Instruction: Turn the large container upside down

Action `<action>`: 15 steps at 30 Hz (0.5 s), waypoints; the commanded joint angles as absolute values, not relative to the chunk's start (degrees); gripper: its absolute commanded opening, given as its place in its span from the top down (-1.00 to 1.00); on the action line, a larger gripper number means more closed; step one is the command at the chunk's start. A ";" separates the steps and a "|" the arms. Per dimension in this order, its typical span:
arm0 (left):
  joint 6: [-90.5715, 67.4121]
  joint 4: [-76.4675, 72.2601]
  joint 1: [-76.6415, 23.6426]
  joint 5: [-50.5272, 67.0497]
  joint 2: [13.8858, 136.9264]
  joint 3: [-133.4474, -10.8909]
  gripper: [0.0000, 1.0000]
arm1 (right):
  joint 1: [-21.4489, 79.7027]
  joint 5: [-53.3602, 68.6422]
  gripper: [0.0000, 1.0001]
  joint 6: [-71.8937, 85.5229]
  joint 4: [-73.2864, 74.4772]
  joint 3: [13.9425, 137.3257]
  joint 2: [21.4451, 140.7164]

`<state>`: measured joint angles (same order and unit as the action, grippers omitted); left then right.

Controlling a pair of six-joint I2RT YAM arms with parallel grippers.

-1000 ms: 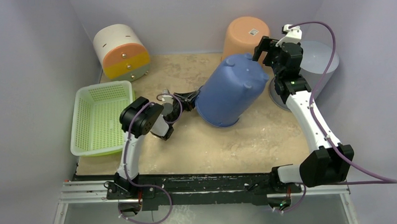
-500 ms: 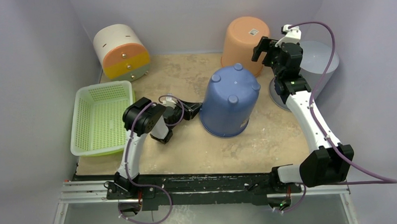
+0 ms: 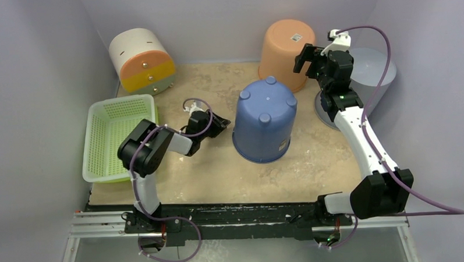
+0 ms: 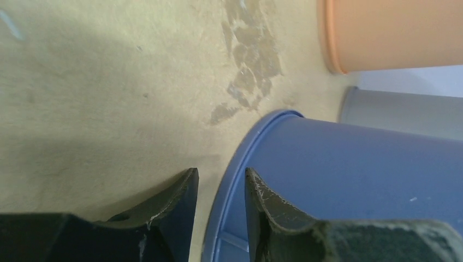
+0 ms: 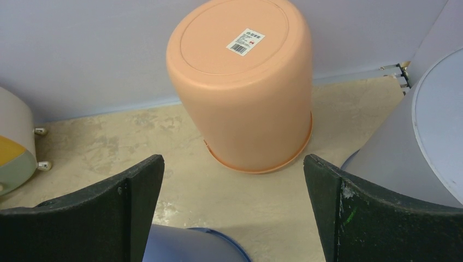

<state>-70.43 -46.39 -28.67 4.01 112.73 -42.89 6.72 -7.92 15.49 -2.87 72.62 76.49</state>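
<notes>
The large blue container (image 3: 264, 121) stands mouth-down in the middle of the table, its base with several small feet facing up. My left gripper (image 3: 221, 124) sits low at the left of its rim. In the left wrist view the blue container (image 4: 355, 174) lies sideways across the picture. Its rim runs between the fingers of my left gripper (image 4: 220, 172), which stand apart with table showing beside the rim, so the left gripper is open. My right gripper (image 3: 308, 58) hovers behind the container, wide open and empty. In the right wrist view my right gripper (image 5: 232, 158) shows only an edge of the blue container (image 5: 185, 245).
An orange container (image 3: 285, 47) stands upside down at the back wall, and it shows close up as the orange container (image 5: 245, 98). A grey container (image 3: 365, 80) sits at the back right. A green basket (image 3: 116, 138) lies at left, with a cream and orange drawer unit (image 3: 141, 59) behind it.
The blue container tipped from a lean onto its rim and now stands mouth-down. My left gripper opened and moved down toward the table. The right gripper barely moved.
</notes>
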 commanded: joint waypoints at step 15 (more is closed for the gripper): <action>-53.22 -27.15 -43.91 -6.52 114.32 -61.25 0.30 | 6.59 -6.31 -1.00 16.63 -2.62 76.25 72.22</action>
